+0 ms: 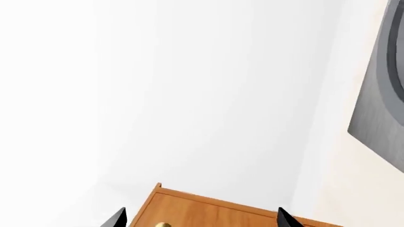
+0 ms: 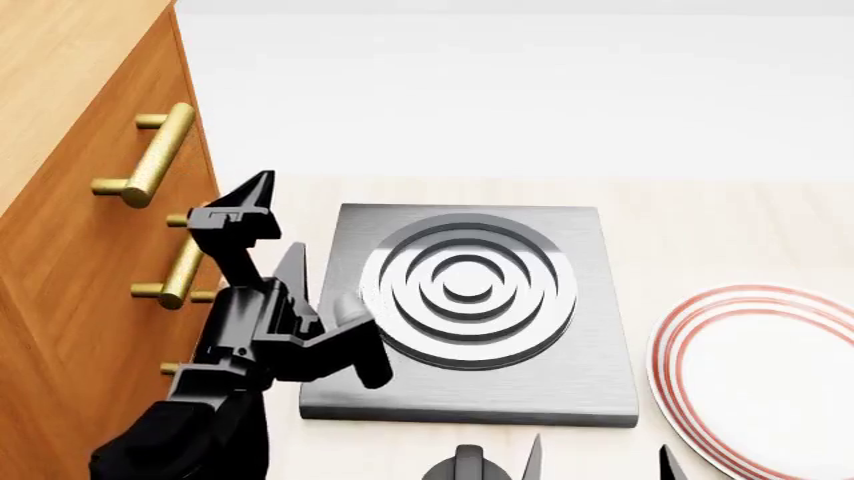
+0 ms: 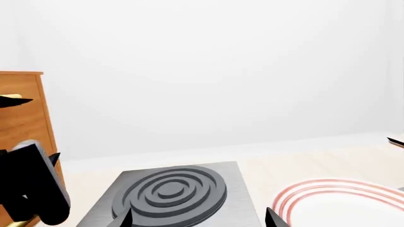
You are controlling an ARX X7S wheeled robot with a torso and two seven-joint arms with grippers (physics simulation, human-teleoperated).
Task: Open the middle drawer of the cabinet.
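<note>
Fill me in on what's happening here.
The robot's left gripper is open and raised beside the cabinet, near the middle drawer's brass handle but not yet gripping it. No drawer looks pulled out. The right gripper hangs low by the hotplate and striped plate, holding nothing.

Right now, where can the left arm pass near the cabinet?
Bare tabletop lies behind the grey ringed hotplate and between it and the red-rimmed white plate. It is crowded where the left gripper sits between the orange-brown wooden cabinet and hotplate.
</note>
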